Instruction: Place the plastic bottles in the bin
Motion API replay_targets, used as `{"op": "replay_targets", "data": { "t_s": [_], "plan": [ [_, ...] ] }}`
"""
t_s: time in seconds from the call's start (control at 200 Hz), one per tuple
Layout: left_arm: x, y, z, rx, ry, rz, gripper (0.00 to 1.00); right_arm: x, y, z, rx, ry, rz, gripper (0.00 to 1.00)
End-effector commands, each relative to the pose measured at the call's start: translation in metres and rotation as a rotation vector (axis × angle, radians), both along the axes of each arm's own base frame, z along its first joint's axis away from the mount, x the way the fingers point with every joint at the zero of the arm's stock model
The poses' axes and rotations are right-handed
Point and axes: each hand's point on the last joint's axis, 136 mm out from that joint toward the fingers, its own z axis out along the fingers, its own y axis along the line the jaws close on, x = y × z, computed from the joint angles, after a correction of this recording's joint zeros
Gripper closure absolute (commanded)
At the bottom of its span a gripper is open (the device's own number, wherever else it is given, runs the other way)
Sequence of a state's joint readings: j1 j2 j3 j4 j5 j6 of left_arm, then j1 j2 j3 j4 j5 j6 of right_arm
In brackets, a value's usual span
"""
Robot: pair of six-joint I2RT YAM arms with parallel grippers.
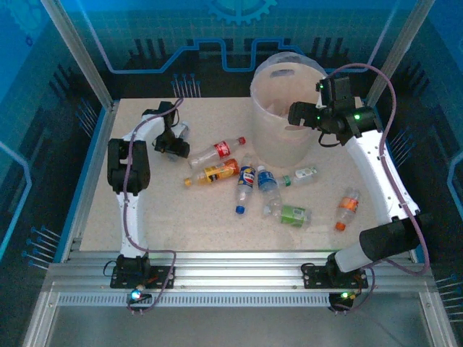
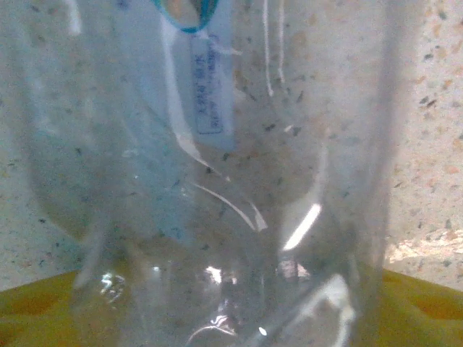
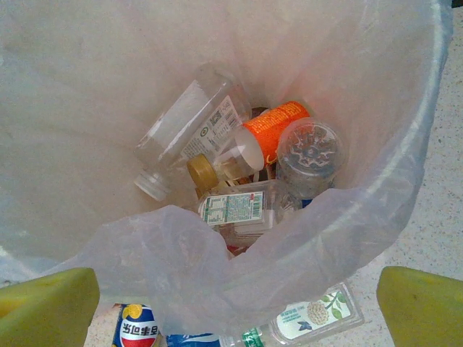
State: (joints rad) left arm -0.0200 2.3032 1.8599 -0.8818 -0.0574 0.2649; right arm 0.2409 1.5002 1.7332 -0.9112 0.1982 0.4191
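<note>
Between the fingers of the left gripper (image 2: pixel 231 309) lies 1 clear bottle (image 2: pixel 217 181), long axis across the jaws; whether clamped, cannot tell.

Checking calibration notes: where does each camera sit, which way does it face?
Top external: above, behind the bases, looking down on the table; left arm and right arm in full.
Left wrist: on the left gripper, close on a clear bottle on the table; yellow fingertips at bottom corners.
Right wrist: on the right gripper above the bin, looking inside; yellow fingertips apart.
Shared: top external and right wrist show the bin and Pepsi bottle.
</note>
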Motion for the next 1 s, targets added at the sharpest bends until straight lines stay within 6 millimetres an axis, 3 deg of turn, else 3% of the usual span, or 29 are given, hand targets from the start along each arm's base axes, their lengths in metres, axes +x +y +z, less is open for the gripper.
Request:
{"op": "replay_targets", "data": {
  "t_s": [0.0, 0.13, 0.52, 0.655, 0.825, 0.996],
  "plan": [
    [-0.006, 0.003, -0.008, -0.012, 0.041, 0.034, 0.32, 0.004, 0.001, -0.004, 0.021, 0.004, -0.005, 0.00],
    [-0.001, 0.003, 0.006, -0.016, -0.003, 0.051, 0.41, 0.005, 0.001, -0.005, 0.022, 0.005, -0.004, 0.00],
    [0.015, -0.002, 0.066, -0.060, -0.182, 0.101, 0.42, 0.001, 0.002, -0.002, 0.031, -0.007, 0.001, 0.00],
    [0.018, -0.006, 0.099, -0.095, -0.284, 0.131, 0.42, -0.001, 0.004, 0.003, 0.042, -0.022, 0.011, 0.00],
    [0.011, -0.031, 0.153, -0.207, -0.432, 0.132, 0.42, -0.003, 0.013, 0.011, 0.089, -0.047, 0.057, 0.00],
    [-0.015, -0.083, 0.203, -0.370, -0.556, 0.070, 0.41, -0.005, 0.035, 0.023, 0.181, -0.095, 0.155, 0.00]
  ]
}}
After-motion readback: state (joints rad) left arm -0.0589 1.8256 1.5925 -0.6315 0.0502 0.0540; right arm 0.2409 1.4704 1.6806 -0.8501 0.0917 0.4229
